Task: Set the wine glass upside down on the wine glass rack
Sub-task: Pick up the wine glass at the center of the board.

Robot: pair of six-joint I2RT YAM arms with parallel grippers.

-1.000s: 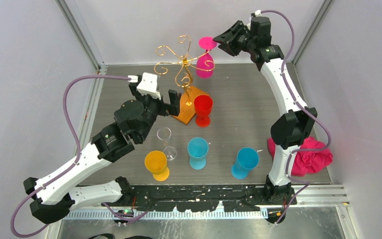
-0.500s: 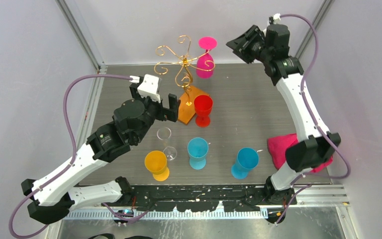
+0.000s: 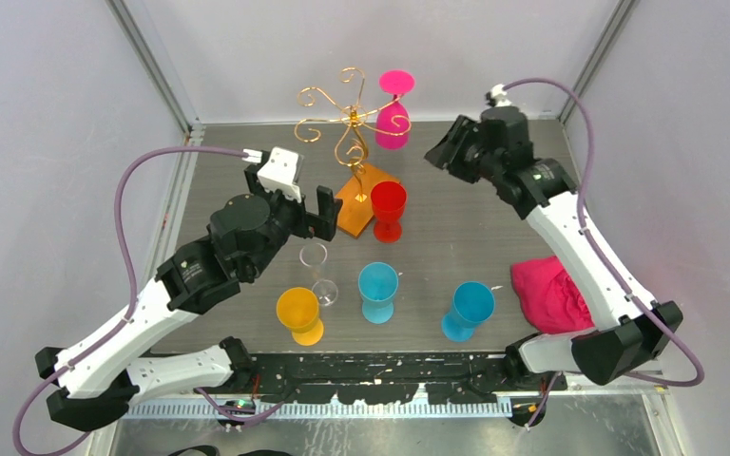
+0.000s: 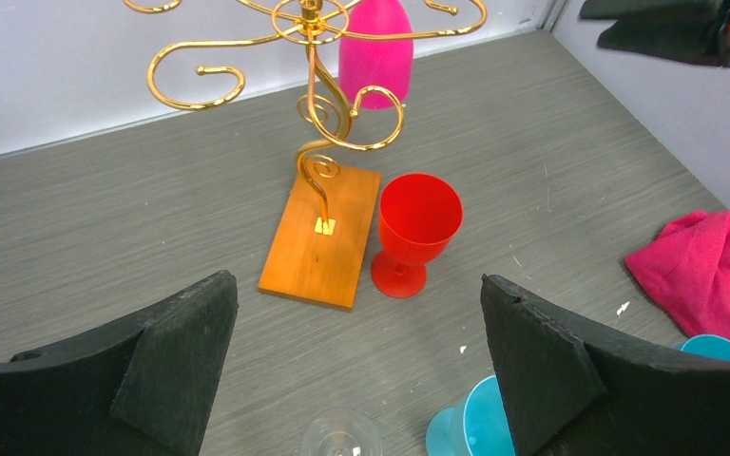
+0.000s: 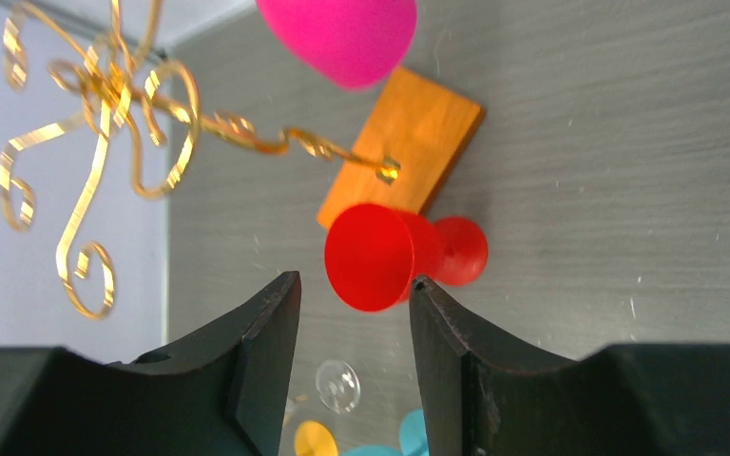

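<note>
Grey wood-grain tabletop, white walls around. wine glass rack (image 4: 321, 233) stands at the far middle of the table, straight ahead of the left gripper (image 4: 358, 285). Its wooden base sits on the line between the two fingers (image 4: 171, 361), well beyond the tips.

pink wine glass (image 3: 393, 124) hangs upside down on one scroll arm, foot up, bowl down. It's on the far side of the stem from the left fingers.

right gripper (image 5: 354, 280) is up in the air beside the pink glass, apart from it. Its jaws are at a medium gap with nothing between them. The left gripper's jaws are spread wide and empty, high over the table.

red glass (image 4: 416, 233) is upright, just beside the base, and shows through the right gripper's gap. clear glass (image 3: 316, 266) is nearest the left fingertips, just under the gap. yellow glass (image 3: 297, 312) and two blue glasses (image 3: 377, 285) stand upright behind the left fingers, toward the arm bases. pink cloth (image 3: 556, 294) lies bunched by the right arm.
</note>
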